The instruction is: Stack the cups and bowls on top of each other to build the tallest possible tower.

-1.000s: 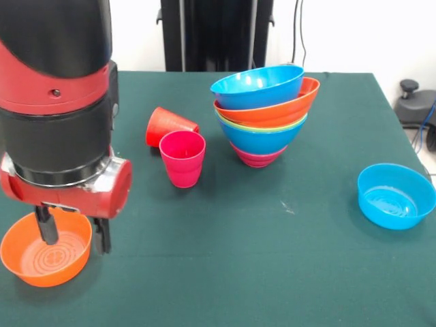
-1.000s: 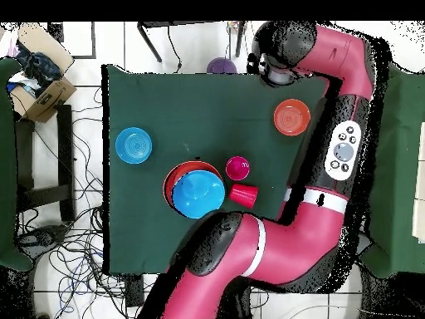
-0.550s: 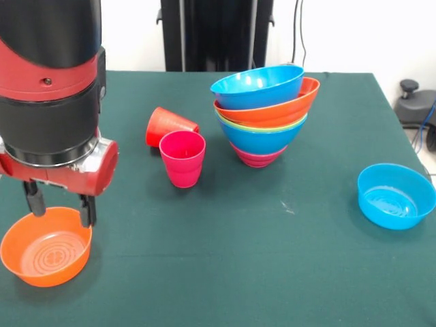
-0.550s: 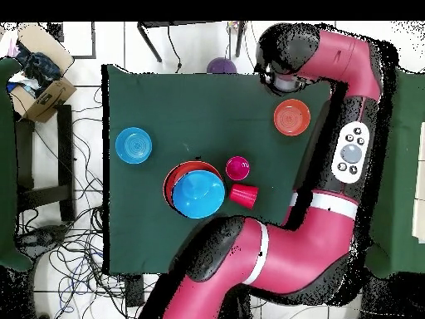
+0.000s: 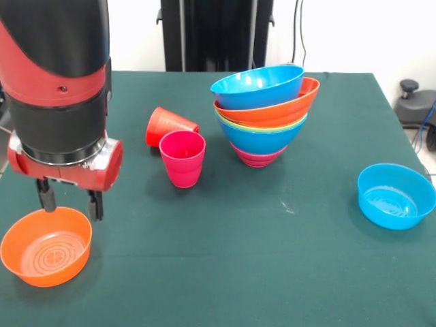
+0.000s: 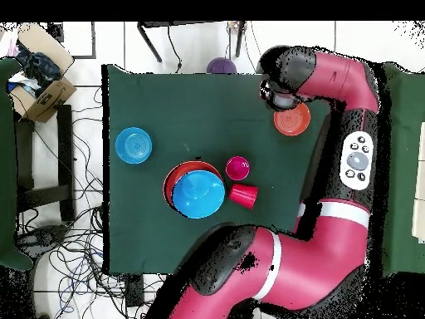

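My gripper [image 5: 70, 202] hangs open and empty well above the table, by the near right side of the small orange bowl [image 5: 46, 246], which sits at the table's near left corner. The tower [image 5: 262, 112] of nested bowls stands mid-table, with a large blue bowl [image 5: 257, 85] on top and orange, green, blue and magenta rims below. An upright pink cup [image 5: 182, 158] stands left of it. Behind that, a red-orange cup [image 5: 169, 126] lies on its side. A light blue bowl [image 5: 395, 195] sits alone at the right. In the overhead view the arm's wrist [image 6: 280, 87] hides the gripper beside the orange bowl [image 6: 292, 119].
In the overhead view the arm [image 6: 353, 158] runs along the table's right edge. A purple round thing [image 6: 222, 65] lies just past the table's top edge. A cardboard box [image 6: 37, 83] sits off the table at the left.
My gripper has moved away from the front camera and slightly down to the orange bowl's near right side, staying open. The bowl, cups and tower have not moved.
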Controlling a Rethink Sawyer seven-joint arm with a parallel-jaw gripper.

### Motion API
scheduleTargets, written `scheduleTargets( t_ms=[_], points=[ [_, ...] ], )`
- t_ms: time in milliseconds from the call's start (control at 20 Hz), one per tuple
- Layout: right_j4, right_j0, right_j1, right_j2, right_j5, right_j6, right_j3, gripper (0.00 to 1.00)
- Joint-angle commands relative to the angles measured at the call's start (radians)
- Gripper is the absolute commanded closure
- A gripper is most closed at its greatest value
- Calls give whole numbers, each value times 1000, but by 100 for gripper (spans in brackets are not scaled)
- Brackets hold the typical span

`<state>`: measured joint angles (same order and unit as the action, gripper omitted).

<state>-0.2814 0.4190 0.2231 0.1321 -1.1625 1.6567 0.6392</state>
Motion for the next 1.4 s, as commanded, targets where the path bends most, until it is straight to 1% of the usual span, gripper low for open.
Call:
scheduleTargets(
  t_ms=[50, 100, 250, 500, 700, 950, 1300, 1400],
  points=[
    [-31, 25, 13, 69, 227, -165, 259, 0],
    [-40, 31, 6, 74, 272, -170, 264, 0],
    [-46, 48, -14, 91, 329, -190, 264, 0],
    [-49, 52, -53, 99, 344, -206, 244, 0],
    [-43, 52, -50, 100, 355, -196, 272, 0],
    [-37, 52, -30, 103, 384, -172, 317, 0],
    [-41, 62, -52, 120, 407, -178, 310, 0],
    [-49, 58, -61, 114, 414, -171, 302, 0]
  ],
)
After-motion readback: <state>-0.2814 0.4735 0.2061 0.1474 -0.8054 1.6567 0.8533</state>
